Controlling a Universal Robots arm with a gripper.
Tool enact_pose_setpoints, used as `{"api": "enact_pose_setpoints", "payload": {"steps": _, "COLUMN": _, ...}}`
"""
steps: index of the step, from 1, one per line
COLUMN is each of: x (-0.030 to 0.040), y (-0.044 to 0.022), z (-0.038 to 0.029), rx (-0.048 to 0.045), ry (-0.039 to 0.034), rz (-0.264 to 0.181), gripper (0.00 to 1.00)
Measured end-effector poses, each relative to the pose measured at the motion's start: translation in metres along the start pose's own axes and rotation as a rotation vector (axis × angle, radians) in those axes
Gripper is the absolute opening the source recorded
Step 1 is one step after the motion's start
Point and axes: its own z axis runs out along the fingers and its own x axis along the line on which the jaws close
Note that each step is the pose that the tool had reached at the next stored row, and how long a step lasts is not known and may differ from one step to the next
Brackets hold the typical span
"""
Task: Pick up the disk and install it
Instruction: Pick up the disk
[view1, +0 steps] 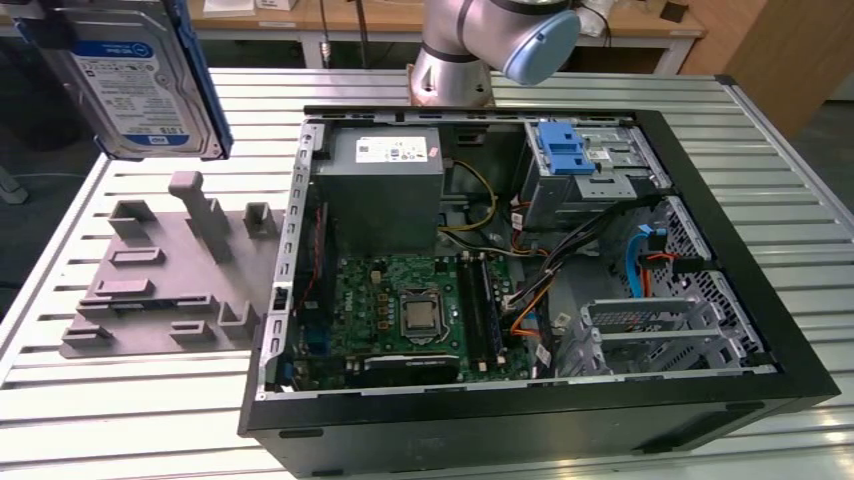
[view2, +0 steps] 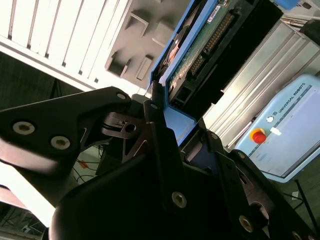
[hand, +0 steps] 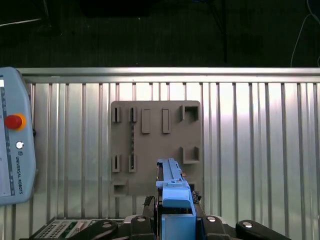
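Note:
The disk (view1: 134, 80) hangs in the air at the exterior view's upper left, above the slatted table and left of the open computer case (view1: 534, 270). It is silver with a white-and-blue label and a blue carrier frame, and it stands on edge. In the second wrist view its green circuit board (view2: 200, 45) and blue frame run up from between my black fingers (view2: 152, 115). My gripper (hand: 175, 222) is shut on the disk's blue end (hand: 172, 192), high above the grey fixture plate (hand: 155, 145).
The grey fixture plate (view1: 160, 270) with raised blocks lies left of the case. Inside the case are a grey power-supply box (view1: 387, 185), a motherboard (view1: 414, 315) and a drive cage with a blue latch (view1: 567, 150). A teach pendant (hand: 12, 140) lies on the table.

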Motion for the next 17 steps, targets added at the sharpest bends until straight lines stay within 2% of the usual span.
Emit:
{"api": "enact_pose_setpoints", "payload": {"steps": 11, "x": -0.0001, "y": -0.0078, "z": -0.0002, "rx": 0.0001, "ry": 0.0, "rz": 0.0, "gripper": 0.36}}
{"api": "enact_pose_setpoints", "payload": {"steps": 17, "x": 0.0002, "y": -0.0186, "z": -0.0006, "rx": 0.0, "ry": 0.0, "rz": 0.0, "gripper": 0.36}}
